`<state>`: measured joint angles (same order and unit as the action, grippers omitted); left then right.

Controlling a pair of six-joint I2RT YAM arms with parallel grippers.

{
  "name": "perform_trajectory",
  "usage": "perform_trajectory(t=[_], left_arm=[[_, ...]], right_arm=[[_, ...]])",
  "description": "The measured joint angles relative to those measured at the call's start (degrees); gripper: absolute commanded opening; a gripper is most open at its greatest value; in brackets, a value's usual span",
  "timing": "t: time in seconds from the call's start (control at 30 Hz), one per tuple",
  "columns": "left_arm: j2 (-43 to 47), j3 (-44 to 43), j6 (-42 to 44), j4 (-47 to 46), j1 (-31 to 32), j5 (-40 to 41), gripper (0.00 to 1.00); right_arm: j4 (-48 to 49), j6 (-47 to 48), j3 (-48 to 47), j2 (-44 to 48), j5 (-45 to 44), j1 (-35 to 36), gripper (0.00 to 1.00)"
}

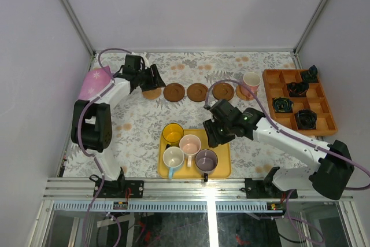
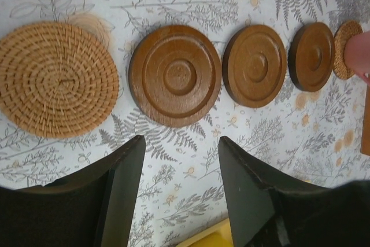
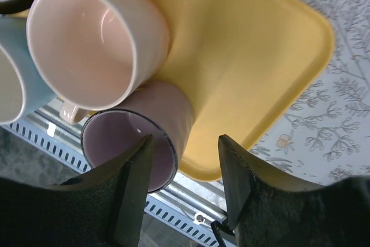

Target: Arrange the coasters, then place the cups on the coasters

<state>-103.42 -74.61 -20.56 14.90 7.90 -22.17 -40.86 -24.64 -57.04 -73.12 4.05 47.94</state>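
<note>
Both of my hands are spread and hold nothing. Just ahead of my left gripper (image 2: 180, 143) lies a wooden coaster (image 2: 175, 76), with a woven coaster (image 2: 58, 79) to its left and more coasters in a row to its right. My right gripper (image 3: 185, 143) hovers over the yellow tray (image 3: 248, 56), the purple cup (image 3: 130, 148) under its left finger and the pale pink cup (image 3: 87, 44) just beyond.

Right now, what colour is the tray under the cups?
Yellow tray, clearest in right wrist view.
</note>
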Motion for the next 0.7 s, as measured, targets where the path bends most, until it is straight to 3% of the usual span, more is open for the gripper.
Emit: perform_trajectory(t=[0.33, 0.7], left_arm=[[3.34, 3.58, 2.05, 0.11, 0.04, -1.55, 0.56], [4.92, 3.58, 2.93, 0.15, 0.72, -2.91, 0.57]], right_arm=[[0.37, -3.91, 0.61, -3.34, -1.97, 8.33, 0.56], [-0.74, -5.29, 0.66, -6.69, -6.03, 9.18, 0.28]])
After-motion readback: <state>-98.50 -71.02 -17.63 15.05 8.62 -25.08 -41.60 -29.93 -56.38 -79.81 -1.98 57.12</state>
